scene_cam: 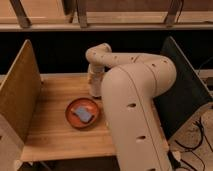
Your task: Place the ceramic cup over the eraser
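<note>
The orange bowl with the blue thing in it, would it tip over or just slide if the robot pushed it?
Probably slide: the orange bowl looks low and wide, sitting flat on the smooth wooden table. The flat blue-grey pad inside would likely ride along. The gripper hangs just behind the bowl, well above the tabletop.
</note>
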Tool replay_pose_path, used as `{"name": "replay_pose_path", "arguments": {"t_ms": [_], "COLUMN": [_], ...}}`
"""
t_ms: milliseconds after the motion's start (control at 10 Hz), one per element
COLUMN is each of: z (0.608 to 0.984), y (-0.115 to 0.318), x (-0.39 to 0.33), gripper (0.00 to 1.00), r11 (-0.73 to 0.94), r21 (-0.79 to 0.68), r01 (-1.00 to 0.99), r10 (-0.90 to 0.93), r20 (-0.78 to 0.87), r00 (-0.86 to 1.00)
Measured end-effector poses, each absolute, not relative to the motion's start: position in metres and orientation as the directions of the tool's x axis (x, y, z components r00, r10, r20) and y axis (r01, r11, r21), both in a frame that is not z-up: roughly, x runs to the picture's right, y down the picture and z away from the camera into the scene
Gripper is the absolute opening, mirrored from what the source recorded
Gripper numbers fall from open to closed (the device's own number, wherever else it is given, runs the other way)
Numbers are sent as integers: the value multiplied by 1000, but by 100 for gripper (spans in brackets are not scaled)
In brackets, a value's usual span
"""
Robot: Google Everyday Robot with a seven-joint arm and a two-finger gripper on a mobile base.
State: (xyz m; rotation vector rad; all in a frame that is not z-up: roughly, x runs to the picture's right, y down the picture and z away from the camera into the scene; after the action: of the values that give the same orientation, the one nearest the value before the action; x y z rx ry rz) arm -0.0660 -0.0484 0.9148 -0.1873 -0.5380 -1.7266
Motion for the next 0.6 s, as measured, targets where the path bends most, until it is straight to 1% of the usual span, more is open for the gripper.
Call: {"name": "replay_pose_path", "arguments": {"t_ms": [100,300,400,500,600], "z": [915,915,915,915,915], "y": [-48,-48,-48,-48,-48], "x": [-66,-66,-66,-66,-66], "gripper": [11,31,43,51,63], "r11": [-136,-136,-136,-136,-136], "r21": [250,250,250,250,249], "r01": [959,959,959,959,959], "r10": [-883,-883,-883,-882,-883], "r20": [409,409,409,409,409], "r00": [-232,-232,-232,-232,-232]}}
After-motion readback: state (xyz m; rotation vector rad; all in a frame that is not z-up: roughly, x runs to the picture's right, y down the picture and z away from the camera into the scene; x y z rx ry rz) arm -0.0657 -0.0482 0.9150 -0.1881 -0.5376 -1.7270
